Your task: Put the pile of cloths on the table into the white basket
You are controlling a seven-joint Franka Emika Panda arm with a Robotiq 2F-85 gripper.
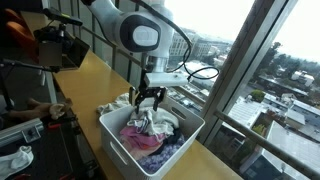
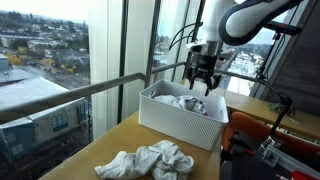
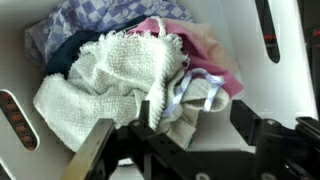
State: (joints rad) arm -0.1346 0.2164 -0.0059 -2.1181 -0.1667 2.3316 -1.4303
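Observation:
The white basket (image 1: 118, 140) (image 2: 180, 125) stands on the light-brown table (image 1: 95, 75) (image 2: 110, 145) by the window. Inside it lie cloths (image 3: 110, 75): a cream knit one, a pink one (image 3: 195, 40), a blue checked one (image 3: 75, 20) and a white one with lavender stripes (image 3: 190, 95). More white cloths (image 2: 150, 160) (image 1: 115, 103) lie in a heap on the table beside the basket. My gripper (image 1: 150, 100) (image 2: 203, 86) (image 3: 193, 120) hangs just over the basket's contents, jaws open. The striped cloth lies below the fingers (image 3: 145, 116), not pinched.
Window glass and a railing (image 2: 90, 90) run along the table's far edge. A camera on a stand (image 1: 60, 45) is beside the table. Red-and-black gear (image 2: 265, 150) sits beside the table.

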